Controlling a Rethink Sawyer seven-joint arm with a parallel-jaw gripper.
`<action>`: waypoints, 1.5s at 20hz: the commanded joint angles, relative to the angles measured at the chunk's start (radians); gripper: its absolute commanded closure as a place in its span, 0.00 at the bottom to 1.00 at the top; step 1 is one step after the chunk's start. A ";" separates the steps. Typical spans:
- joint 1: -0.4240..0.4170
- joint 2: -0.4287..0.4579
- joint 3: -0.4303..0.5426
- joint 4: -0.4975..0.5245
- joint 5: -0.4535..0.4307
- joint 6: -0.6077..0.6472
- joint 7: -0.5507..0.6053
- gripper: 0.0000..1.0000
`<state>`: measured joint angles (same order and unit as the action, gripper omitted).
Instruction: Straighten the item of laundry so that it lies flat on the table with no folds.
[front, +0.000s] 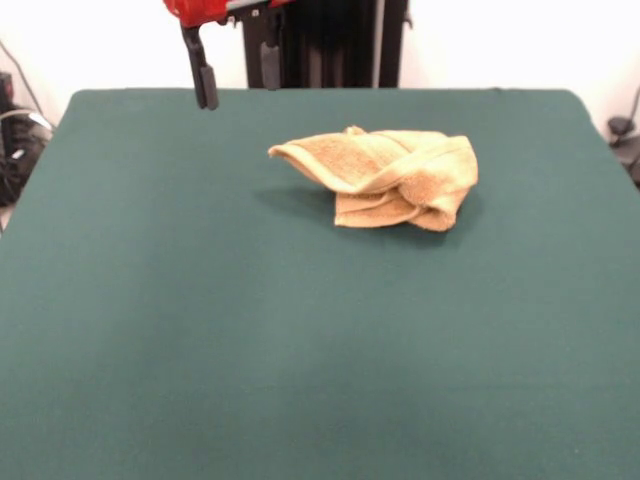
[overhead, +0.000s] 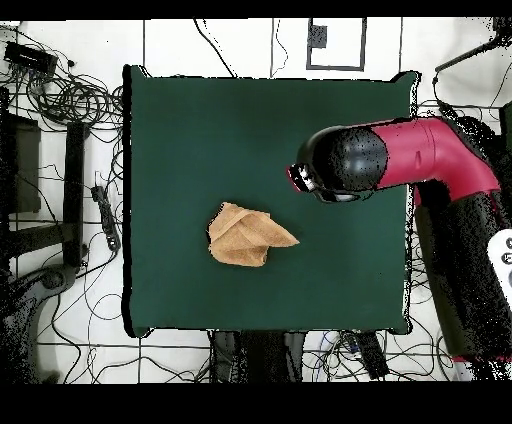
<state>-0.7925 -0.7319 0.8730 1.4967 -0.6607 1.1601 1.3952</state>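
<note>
While the towel (front: 385, 178) sits bunched up on the green table (front: 200, 340), the gripper (front: 238, 75) hangs in the air with nothing between its fingers (front: 205, 85). Two dark fingers show in the front view, one longer-looking and lower, the other (front: 270, 62) shorter against the black column (front: 320, 40) behind it. They stand well apart from each other, with a wide gap and no cloth in it.

From the fingers, the towel lies lower in the front view and off to the side of the shorter finger, well apart from both tips. Nothing of the gripper touches it. The towel is crumpled into a lump with several folds: one pointed flap sticks out toward the fingers' side, and thicker rolled layers pile up on the side away from them. A hemmed edge curls over the top of the heap.

Seen from overhead, the red and black arm (overhead: 420, 165) reaches in over the table's edge, and its rounded black end covers the fingers, so they cannot be seen there. The towel (overhead: 248, 236) lies near the table's middle, apart from the arm, its pointed corner aimed toward the arm's side
</note>
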 joint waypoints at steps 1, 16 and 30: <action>0.061 0.076 -0.027 0.011 -0.067 0.011 -0.226 0.00; 0.063 0.098 -0.013 0.024 -0.107 -0.026 -0.213 0.00; 0.092 0.110 -0.011 -0.021 -0.103 -0.005 -0.223 0.00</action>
<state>-0.7562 -0.6988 0.8732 1.4664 -0.7358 1.1601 1.3952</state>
